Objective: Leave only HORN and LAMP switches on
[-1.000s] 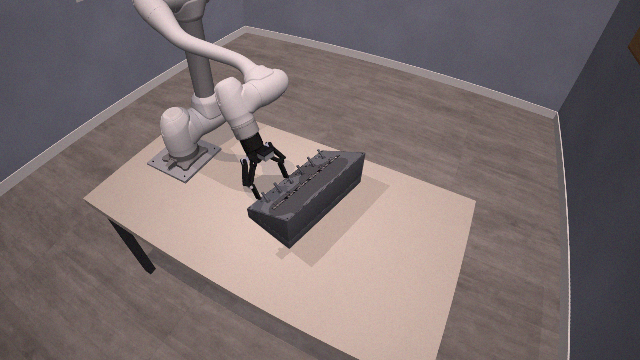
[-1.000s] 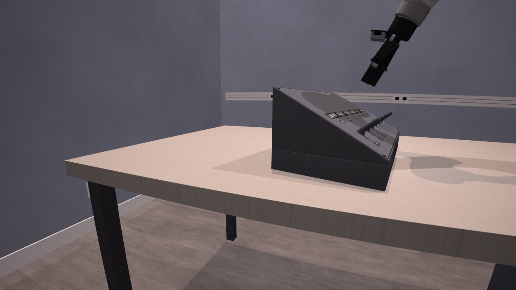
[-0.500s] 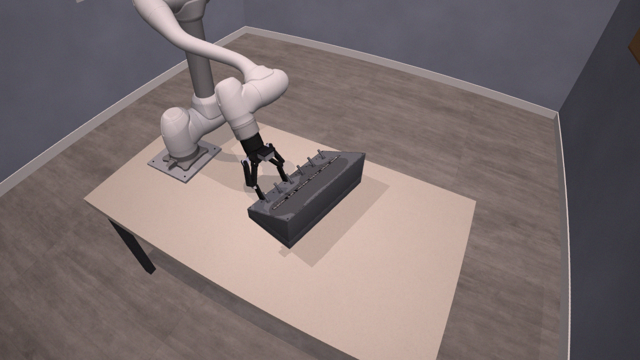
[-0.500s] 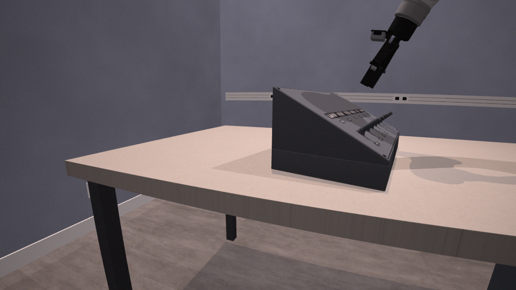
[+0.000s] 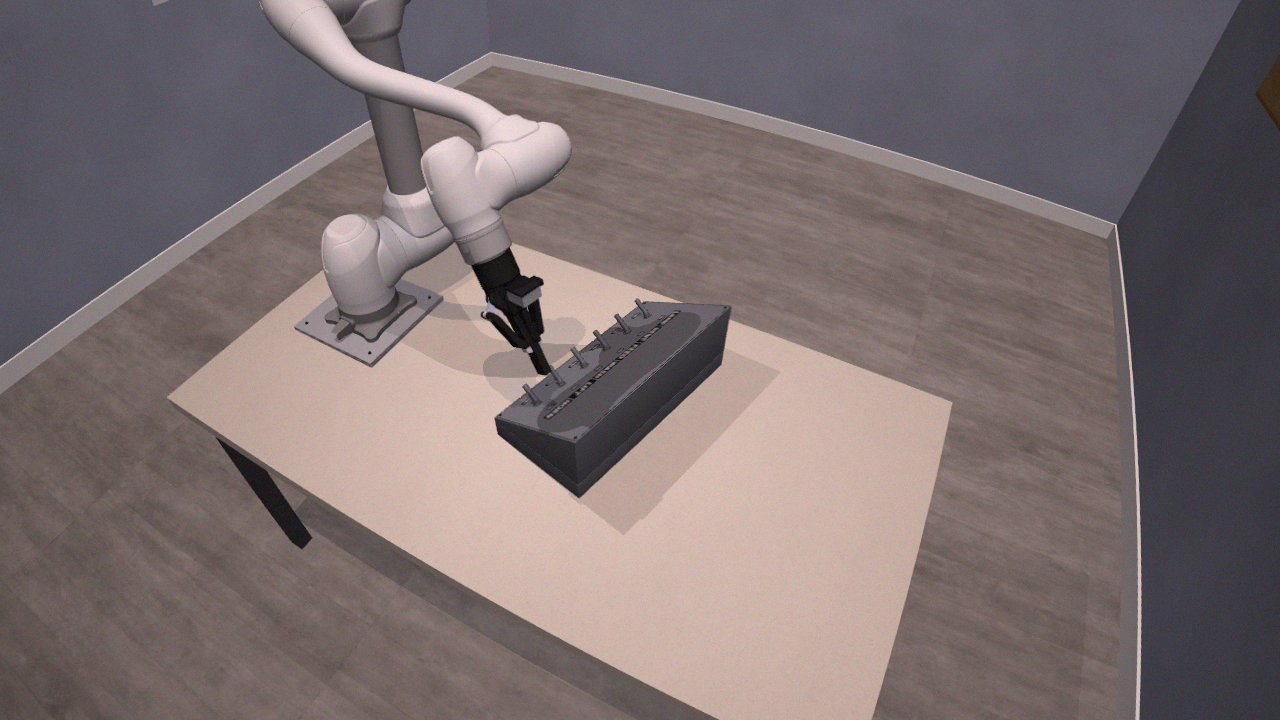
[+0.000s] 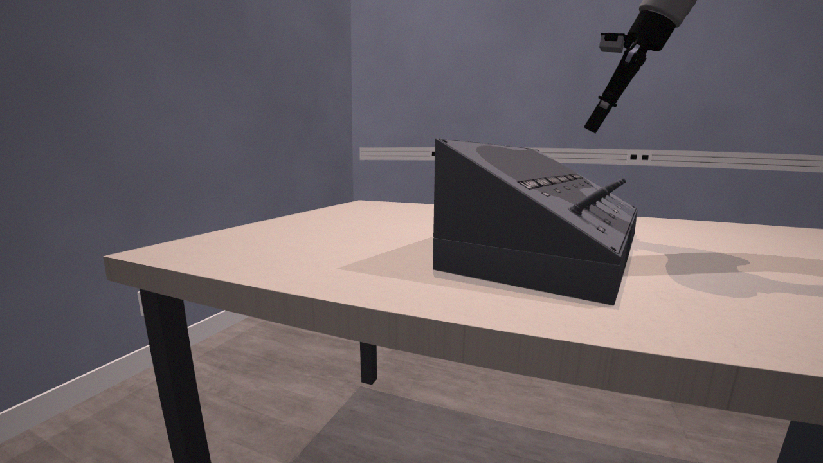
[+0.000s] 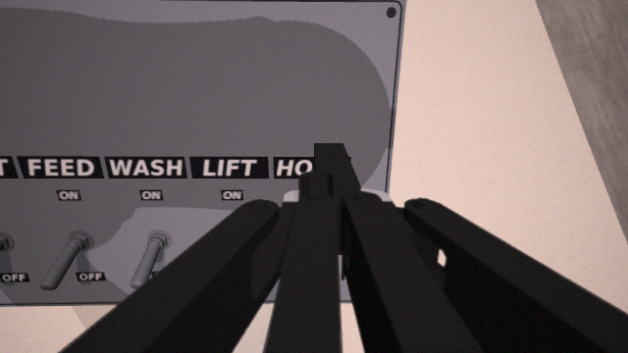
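Note:
The dark wedge-shaped console (image 5: 617, 385) sits near the middle of the table, its sloped panel facing the robot base. It also shows in the exterior view (image 6: 529, 218). The wrist view shows the labels FEED (image 7: 61, 168), WASH (image 7: 145, 168), LIFT (image 7: 229, 168) and part of HORN (image 7: 292, 168). The FEED lever (image 7: 64, 260) and the WASH lever (image 7: 147, 260) lean toward OFF. The LIFT and HORN levers are hidden behind my fingers. The LAMP label is out of view. My gripper (image 7: 328, 167) (image 6: 595, 123) (image 5: 543, 365) is shut and empty. It hangs clearly above the HORN end of the panel.
The robot's base plate (image 5: 368, 319) is bolted at the middle of the table's back left edge. The console's HORN end lies well in from the table's edge on the wrist view's right side. Wooden floor surrounds the table.

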### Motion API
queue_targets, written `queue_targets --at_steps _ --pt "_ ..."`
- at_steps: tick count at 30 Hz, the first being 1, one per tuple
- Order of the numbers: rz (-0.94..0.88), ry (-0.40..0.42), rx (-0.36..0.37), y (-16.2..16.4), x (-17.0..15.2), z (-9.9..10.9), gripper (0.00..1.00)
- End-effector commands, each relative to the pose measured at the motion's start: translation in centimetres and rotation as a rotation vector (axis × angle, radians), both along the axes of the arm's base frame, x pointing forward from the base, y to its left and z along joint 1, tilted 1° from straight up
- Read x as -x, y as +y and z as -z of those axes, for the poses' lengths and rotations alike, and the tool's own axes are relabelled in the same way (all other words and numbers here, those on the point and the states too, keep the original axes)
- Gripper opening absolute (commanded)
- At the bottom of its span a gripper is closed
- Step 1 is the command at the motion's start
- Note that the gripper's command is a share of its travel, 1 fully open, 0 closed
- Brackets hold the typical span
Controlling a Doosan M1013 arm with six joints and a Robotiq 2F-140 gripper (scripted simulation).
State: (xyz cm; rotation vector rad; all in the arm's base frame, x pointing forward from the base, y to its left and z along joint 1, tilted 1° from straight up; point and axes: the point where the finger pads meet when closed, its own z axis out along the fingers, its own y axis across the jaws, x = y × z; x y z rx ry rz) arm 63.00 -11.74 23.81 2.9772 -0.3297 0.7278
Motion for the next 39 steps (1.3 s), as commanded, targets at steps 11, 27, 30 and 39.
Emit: queue_targets --at_steps 11,27,30,39 --pt "0.005 -0.006 -0.004 0.3 1.7 -3.8 0.10" --pt "0.002 -0.006 0.001 3.4 11.8 1.9 0.10" --pt "0.001 -0.006 0.001 4.0 14.1 3.3 0.10" --pt "0.000 -0.003 0.001 4.3 15.1 3.9 0.10"
